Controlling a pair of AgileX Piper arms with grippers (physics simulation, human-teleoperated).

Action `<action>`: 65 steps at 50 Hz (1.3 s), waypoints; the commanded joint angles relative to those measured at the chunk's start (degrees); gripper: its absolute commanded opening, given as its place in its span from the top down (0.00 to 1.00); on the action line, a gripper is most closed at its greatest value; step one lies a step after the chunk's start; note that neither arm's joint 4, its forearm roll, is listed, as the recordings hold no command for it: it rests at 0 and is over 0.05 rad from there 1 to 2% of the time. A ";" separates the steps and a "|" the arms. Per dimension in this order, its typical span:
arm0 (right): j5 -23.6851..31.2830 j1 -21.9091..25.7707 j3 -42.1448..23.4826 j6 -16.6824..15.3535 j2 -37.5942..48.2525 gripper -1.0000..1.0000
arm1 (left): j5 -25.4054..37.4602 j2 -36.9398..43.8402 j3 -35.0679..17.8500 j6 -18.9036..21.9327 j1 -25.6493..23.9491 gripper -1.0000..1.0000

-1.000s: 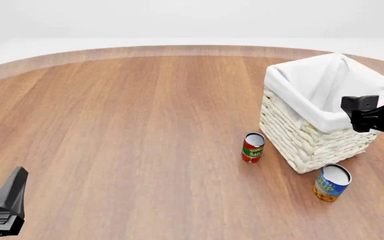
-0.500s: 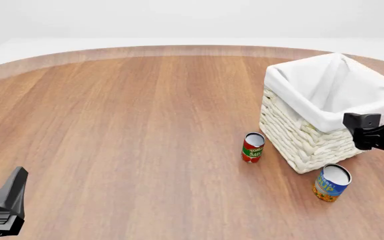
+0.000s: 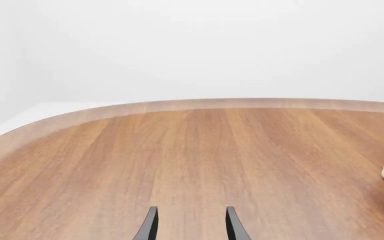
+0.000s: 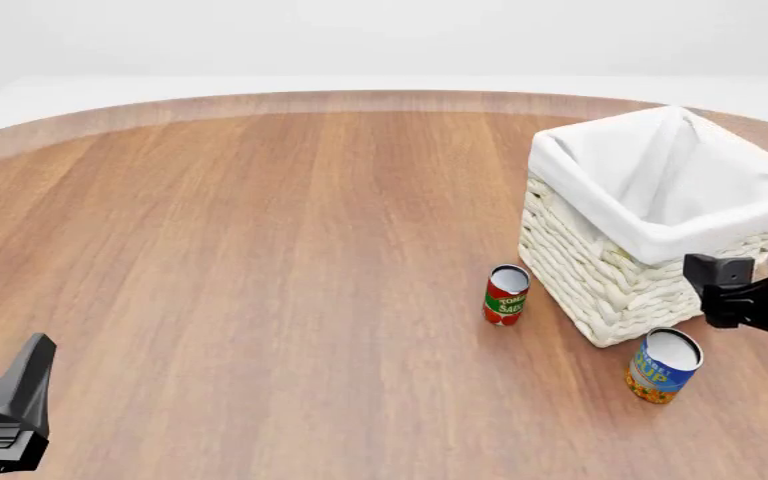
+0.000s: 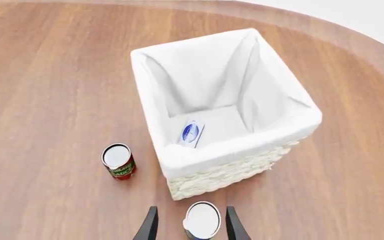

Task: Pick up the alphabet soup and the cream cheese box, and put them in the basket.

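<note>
Wicker basket point(image 4: 624, 270) on wooden desk point(image 4: 251, 260); red tomato can point(image 4: 506, 294) beside its near-left wall. Cream cheese box point(image 5: 190, 133) inside basket. Alphabet soup point(image 4: 662, 365) at near corner. Right hand point(image 5: 188, 227) spread, empty, above soup. Left hand point(image 3: 188, 225) spread, empty.

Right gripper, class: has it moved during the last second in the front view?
Yes. The right gripper has dropped from across the basket rim to just above the alphabet soup.

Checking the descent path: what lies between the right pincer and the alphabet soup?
Nothing: in the right wrist view the open right pincer frames the alphabet soup directly, with no obstacle between.
</note>
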 commanded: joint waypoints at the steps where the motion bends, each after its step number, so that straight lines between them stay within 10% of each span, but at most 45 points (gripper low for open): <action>1: -0.27 -0.45 2.45 0.37 -1.31 0.00 | 0.00 0.00 0.00 0.00 0.00 0.00; 65: -4.97 -4.25 12.44 0.16 0.08 0.00 | 0.00 0.00 0.00 0.00 0.00 0.00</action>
